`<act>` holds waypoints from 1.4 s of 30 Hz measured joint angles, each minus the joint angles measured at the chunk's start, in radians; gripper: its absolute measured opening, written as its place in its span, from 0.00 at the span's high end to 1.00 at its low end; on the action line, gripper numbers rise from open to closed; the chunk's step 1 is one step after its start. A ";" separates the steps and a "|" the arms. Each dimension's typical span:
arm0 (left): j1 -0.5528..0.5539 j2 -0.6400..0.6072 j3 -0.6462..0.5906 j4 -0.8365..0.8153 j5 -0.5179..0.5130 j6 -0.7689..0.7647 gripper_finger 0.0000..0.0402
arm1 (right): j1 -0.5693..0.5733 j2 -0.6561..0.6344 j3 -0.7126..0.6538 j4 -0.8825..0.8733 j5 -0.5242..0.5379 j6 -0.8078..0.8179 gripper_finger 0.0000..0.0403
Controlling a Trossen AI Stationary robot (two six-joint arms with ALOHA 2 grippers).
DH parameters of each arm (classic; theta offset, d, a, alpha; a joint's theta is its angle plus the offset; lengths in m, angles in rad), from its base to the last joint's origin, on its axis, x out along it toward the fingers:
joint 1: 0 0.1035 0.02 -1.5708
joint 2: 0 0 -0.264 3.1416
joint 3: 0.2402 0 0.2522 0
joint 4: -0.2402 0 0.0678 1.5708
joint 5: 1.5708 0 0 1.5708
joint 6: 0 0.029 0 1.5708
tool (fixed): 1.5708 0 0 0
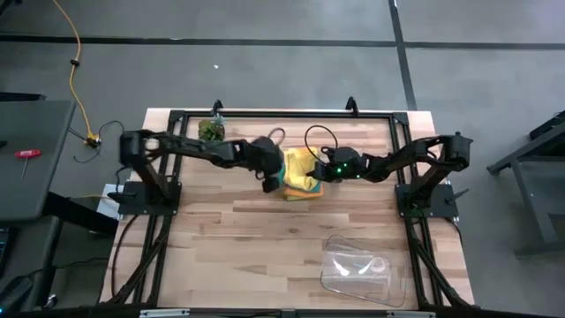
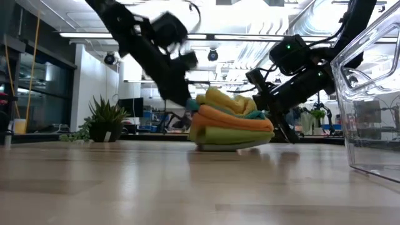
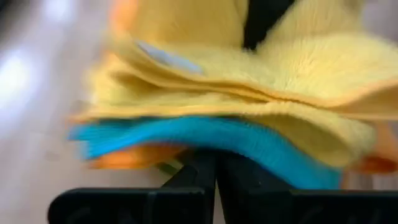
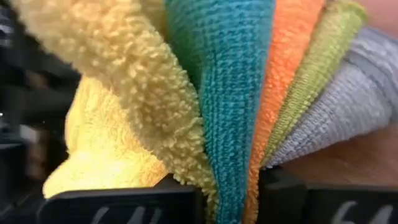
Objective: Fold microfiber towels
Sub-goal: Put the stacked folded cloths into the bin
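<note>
Towels [image 1: 302, 172] lying stacked mid-table | right gripper [image 1: 323, 170] pinching yellow and teal edges | left gripper [image 1: 268, 183] pressed together, moving fast | next: lifting whole stack.

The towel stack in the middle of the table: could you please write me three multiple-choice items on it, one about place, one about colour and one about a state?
1. Where is the clear plastic tray relative to the towel stack?
A. On top of it
B. Apart from it, nearer the table's front edge on the right arm's side
C. Under it

2. Which towel lies on top of the stack?
A. Grey
B. Teal
C. Yellow

3. What is the right gripper doing?
A. Closed on towel edges
B. Hanging over the tray
C. Resting on bare wood

Answers: 1 B, the high view shows the tray well clear of the stack. 2 C, the yellow towel is uppermost in the low view. 3 A, the right wrist view shows yellow, teal and orange edges pinched between its fingers.
</note>
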 joint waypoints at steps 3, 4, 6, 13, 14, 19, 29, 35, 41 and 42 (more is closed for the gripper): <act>0.018 -0.102 0.000 -0.036 -0.002 0.041 1.00 | -0.003 -0.053 0.000 -0.054 -0.002 -0.029 0.94; 0.023 -0.139 0.000 -0.054 -0.005 0.047 1.00 | -0.006 -0.079 0.000 -0.073 -0.002 -0.039 0.94; 0.032 -0.212 0.000 -0.066 -0.005 0.051 1.00 | -0.011 -0.143 0.000 -0.137 -0.004 -0.073 0.94; 0.021 -0.460 0.000 -0.080 -0.012 0.030 1.00 | -0.019 -0.457 0.000 -0.435 0.002 -0.147 0.94; 0.013 -0.490 0.000 -0.076 -0.016 0.024 1.00 | -0.018 -0.506 0.000 -0.473 0.003 -0.149 0.94; -0.028 -0.613 0.000 -0.063 -0.042 0.016 1.00 | 0.010 -0.744 0.031 -0.700 0.011 -0.164 0.94; -0.100 -0.769 -0.211 0.301 -0.050 -0.121 1.00 | 0.120 -0.888 0.416 -1.296 -0.092 -0.374 0.94; -0.131 -0.781 -0.238 0.292 -0.073 -0.138 1.00 | 0.295 -0.859 0.643 -1.398 -0.302 -0.413 0.94; -0.131 -0.781 -0.238 0.292 -0.077 -0.169 1.00 | 0.550 -0.810 0.722 -1.404 -0.309 -0.295 0.94; -0.131 -0.781 -0.238 0.292 -0.077 -0.172 1.00 | 0.594 -0.796 0.720 -1.412 -0.308 -0.281 0.94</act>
